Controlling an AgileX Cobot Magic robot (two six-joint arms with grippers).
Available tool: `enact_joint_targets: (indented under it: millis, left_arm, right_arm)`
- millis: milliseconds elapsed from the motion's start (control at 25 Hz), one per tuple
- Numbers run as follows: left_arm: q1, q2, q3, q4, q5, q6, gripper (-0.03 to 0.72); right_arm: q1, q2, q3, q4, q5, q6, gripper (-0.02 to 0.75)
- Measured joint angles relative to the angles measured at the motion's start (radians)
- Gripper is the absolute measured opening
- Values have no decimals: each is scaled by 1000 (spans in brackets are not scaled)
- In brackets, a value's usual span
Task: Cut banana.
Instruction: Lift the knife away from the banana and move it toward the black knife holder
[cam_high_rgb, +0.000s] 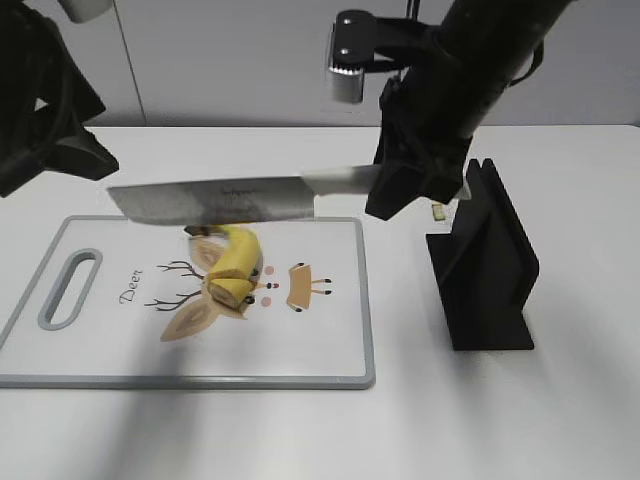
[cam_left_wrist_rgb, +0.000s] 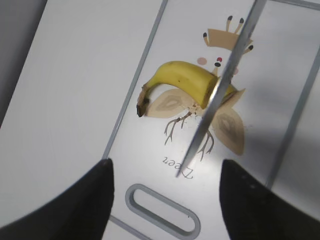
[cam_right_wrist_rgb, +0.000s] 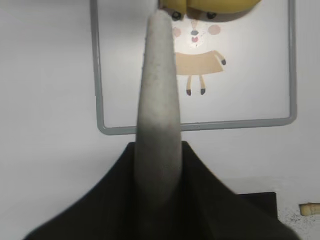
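Knife (cam_high_rgb: 225, 200) clamped in right claw (cam_high_rgb: 405, 185) above banana (cam_high_rgb: 235, 262); left claw (cam_left_wrist_rgb: 165, 200) apart.

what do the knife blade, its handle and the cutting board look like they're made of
Knife blade: looks like steel, a grey, faintly speckled satin face with a bright thin edge in the left wrist view.
Handle: pale grey, matte and slightly grainy; likely plastic or resin, hard to say which.
Cutting board: seems plastic, a smooth white face with a printed deer and a moulded grey rim and handle slot.
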Motion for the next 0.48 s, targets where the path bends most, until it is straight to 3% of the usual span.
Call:
enact_joint_targets:
  millis: [120, 320, 480]
  left_arm:
    - [0, -19, 0, 65, 11, -92, 632]
    - [11, -59, 0, 240, 53, -392, 622]
    - [94, -75, 0, 214, 147, -521, 617]
  right_arm:
    - [0, 0, -62, -5, 33, 60, 170]
    - [1, 0, -156, -54, 87, 326, 170]
    - [1, -1, -199, -61, 107, 466, 170]
